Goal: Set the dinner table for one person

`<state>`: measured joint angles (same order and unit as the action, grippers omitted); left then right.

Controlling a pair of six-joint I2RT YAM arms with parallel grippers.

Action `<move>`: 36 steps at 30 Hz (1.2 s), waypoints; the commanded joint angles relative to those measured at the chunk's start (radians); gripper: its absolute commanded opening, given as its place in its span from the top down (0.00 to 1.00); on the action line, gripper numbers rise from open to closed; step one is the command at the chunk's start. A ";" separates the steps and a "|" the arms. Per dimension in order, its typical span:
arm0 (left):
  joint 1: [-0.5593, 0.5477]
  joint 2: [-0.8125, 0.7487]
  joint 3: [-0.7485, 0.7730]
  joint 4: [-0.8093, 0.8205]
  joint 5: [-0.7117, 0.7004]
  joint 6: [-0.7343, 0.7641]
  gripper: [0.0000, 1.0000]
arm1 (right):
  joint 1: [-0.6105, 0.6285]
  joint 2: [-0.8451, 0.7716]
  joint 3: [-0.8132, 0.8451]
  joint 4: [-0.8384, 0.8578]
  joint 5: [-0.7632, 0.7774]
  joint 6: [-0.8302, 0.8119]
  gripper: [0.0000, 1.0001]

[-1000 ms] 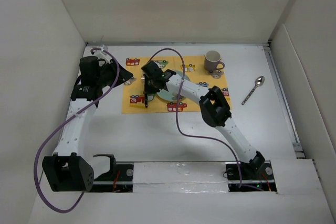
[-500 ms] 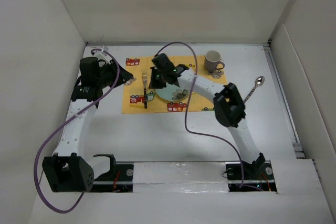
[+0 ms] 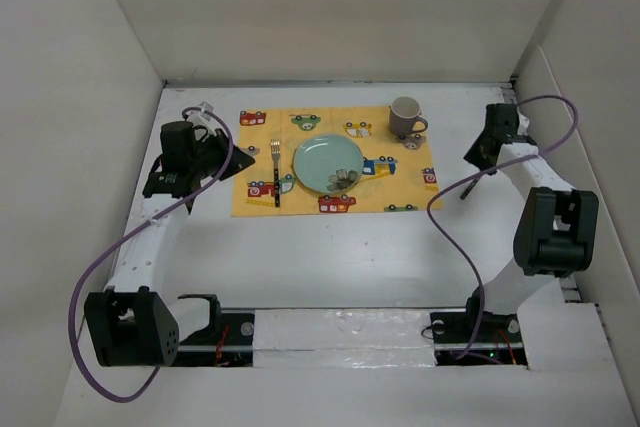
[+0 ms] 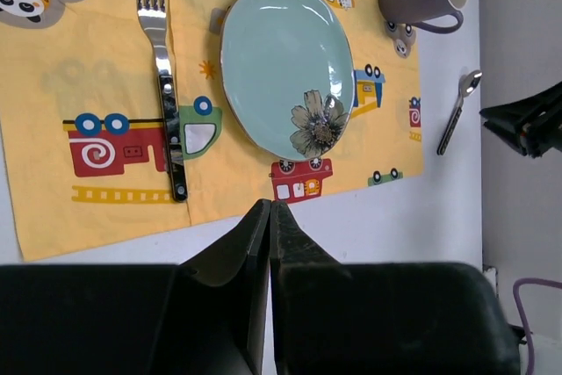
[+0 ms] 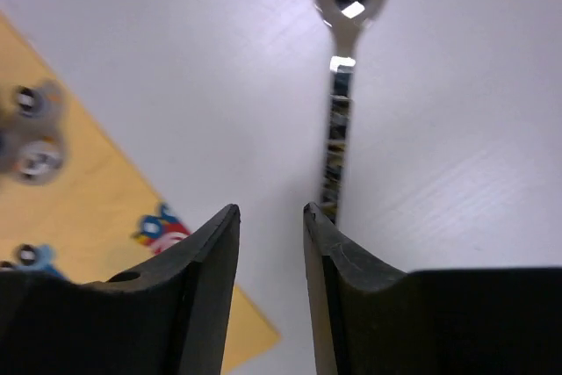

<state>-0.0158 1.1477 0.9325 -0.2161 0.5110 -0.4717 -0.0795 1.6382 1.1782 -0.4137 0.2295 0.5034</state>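
Observation:
On the white dinner table lies a yellow car-print placemat. It carries a pale green plate, a fork to the plate's left and a grey mug at its back right corner. A spoon lies on the bare table right of the mat, its bowl hidden under my right gripper. In the right wrist view that gripper is open and empty, the spoon just ahead beside its right finger. My left gripper is shut and empty, off the mat's left edge.
White walls close in the table at the back and on both sides. A metal rail runs along the right edge. Both arm bases sit at the near edge, with purple cables looping above the surface.
My right arm has left the fork on the mat beside the plate, swung right to above the spoon and opened wider. My left gripper has gone from open to shut.

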 commanded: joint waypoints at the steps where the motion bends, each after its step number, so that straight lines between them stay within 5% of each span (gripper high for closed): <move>1: -0.001 -0.022 -0.004 0.052 0.032 0.002 0.98 | -0.045 0.009 -0.008 -0.036 0.048 -0.097 0.57; 5: -0.001 -0.014 0.005 0.058 0.034 0.001 0.83 | -0.101 0.112 0.038 -0.066 -0.022 -0.137 0.54; 14: -0.001 -0.032 0.000 0.044 0.011 0.015 0.81 | -0.134 0.294 0.173 -0.142 -0.087 -0.164 0.55; 17: -0.001 -0.034 -0.007 0.046 0.009 0.016 0.80 | -0.134 0.325 0.218 -0.165 -0.102 -0.167 0.74; 19: -0.001 -0.034 -0.008 0.044 0.009 0.018 0.80 | -0.134 0.318 0.218 -0.163 -0.099 -0.146 1.00; 23: -0.001 -0.036 -0.017 0.046 0.009 0.019 0.80 | -0.125 0.192 0.172 -0.103 -0.059 -0.138 1.00; 29: -0.001 -0.002 -0.029 0.057 0.017 0.024 0.73 | 0.056 -0.024 0.256 -0.106 -0.137 -0.269 1.00; 36: -0.001 0.018 -0.012 0.044 0.009 0.041 0.71 | 0.282 -0.025 0.268 -0.109 -0.335 -0.275 1.00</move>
<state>-0.0158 1.1660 0.9092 -0.1982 0.5179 -0.4545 0.1524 1.5818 1.4570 -0.5152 0.0029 0.2485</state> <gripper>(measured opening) 0.284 0.156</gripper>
